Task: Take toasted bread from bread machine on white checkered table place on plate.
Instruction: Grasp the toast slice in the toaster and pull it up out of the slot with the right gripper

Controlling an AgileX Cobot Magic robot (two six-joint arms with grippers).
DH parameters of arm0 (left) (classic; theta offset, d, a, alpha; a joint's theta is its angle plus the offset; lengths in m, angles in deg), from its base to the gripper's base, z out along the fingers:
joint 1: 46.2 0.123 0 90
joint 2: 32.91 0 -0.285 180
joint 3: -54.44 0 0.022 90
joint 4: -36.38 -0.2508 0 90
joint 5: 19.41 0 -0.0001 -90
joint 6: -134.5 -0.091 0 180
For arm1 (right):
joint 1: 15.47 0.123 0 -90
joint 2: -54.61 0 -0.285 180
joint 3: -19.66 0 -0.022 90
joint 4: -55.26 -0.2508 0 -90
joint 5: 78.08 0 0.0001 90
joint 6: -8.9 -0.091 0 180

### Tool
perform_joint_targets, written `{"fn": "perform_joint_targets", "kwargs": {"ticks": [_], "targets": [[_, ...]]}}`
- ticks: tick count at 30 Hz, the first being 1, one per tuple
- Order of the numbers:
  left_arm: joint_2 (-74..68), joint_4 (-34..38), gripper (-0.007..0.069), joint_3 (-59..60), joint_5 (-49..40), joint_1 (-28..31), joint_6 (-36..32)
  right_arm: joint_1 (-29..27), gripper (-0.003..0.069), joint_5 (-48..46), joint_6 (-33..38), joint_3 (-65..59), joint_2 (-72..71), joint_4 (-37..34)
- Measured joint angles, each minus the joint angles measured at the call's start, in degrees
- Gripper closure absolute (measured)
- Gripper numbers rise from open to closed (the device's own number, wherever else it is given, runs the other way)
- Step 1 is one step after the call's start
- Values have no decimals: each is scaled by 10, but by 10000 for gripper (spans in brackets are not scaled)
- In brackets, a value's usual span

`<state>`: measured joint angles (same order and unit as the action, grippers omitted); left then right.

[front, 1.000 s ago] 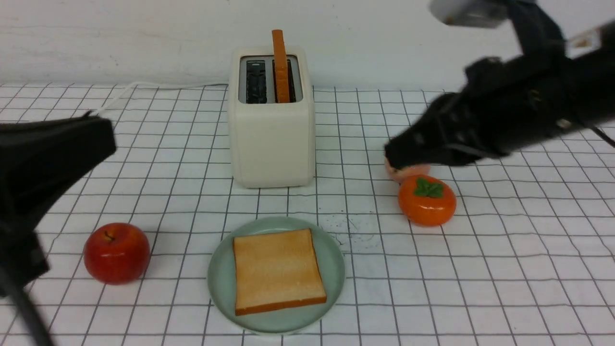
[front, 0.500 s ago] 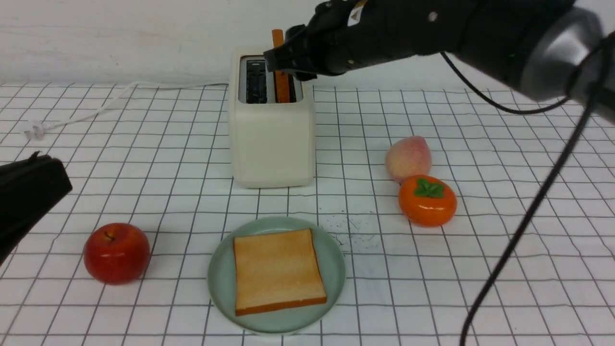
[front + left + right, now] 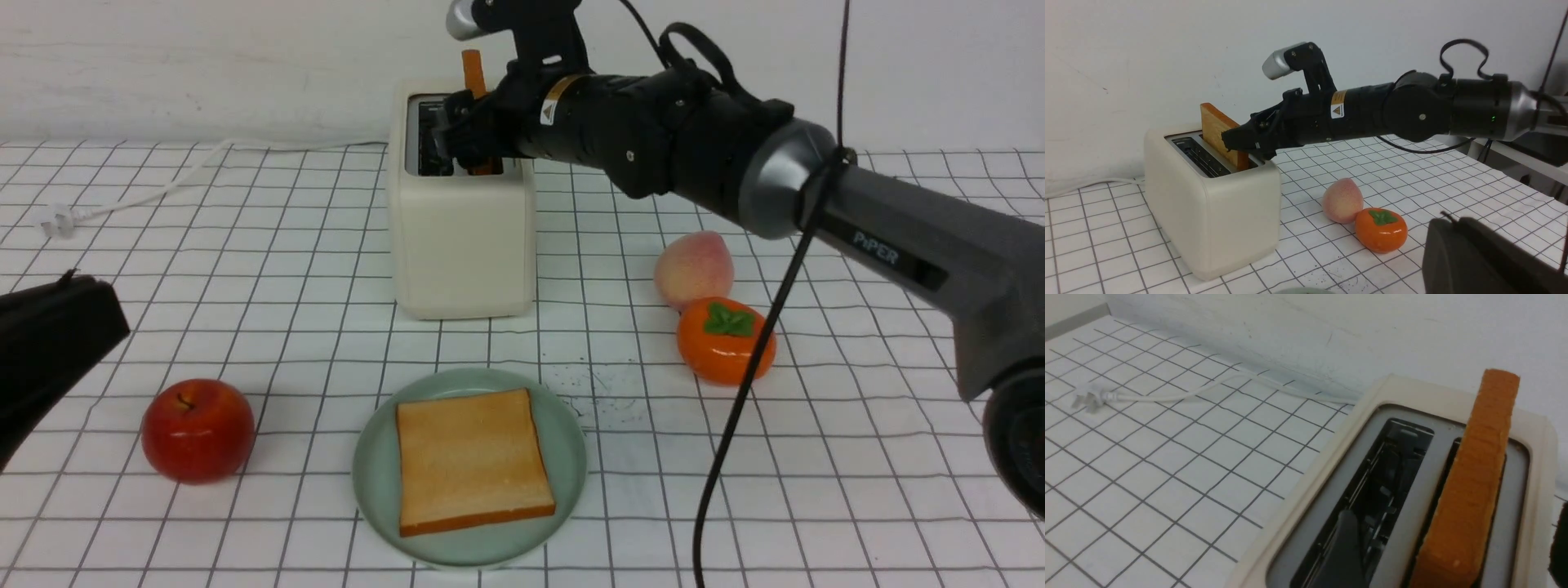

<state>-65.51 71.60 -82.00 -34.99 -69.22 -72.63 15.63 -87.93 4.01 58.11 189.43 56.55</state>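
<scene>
Table: the white checkered table (image 3: pixel 816 457) carries everything.
Bread machine (image 3: pixel 461 245): at the back; one slot empty, second slice (image 3: pixel 1474 490) upright in the other.
Plate (image 3: pixel 375 474): near the front, first slice (image 3: pixel 469 457) flat on it; judged half done.
Right gripper (image 3: pixel 467 147): jaws apart, straddling the second slice, not clamped.
Left gripper (image 3: pixel 49 343): closed, empty, raised at the left.
Clutter: apple (image 3: pixel 197 429), peach (image 3: pixel 694 265) and persimmon (image 3: pixel 725 343) sit aside; the route to the plate looks open.

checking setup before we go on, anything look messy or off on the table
Dark specks are scattered on the table just right of the plate, like crumbs. The plug of the toaster lies loose at the table's far left, in no socket. Nothing else stands out.
</scene>
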Motion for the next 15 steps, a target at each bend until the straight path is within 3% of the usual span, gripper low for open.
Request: {"fn": "perform_joint_targets", "kwargs": {"ticks": [1, 9, 15], "targets": [[0, 0, 638, 0, -2, 0, 0, -3, 153, 11, -1, 0, 8, 0], [0, 0, 638, 0, -6, 0, 0, -10, 435, 30, -2, 0, 17, -2], [0, 0, 638, 0, -6, 0, 0, -13, 528, 30, -2, 0, 17, -4]]}}
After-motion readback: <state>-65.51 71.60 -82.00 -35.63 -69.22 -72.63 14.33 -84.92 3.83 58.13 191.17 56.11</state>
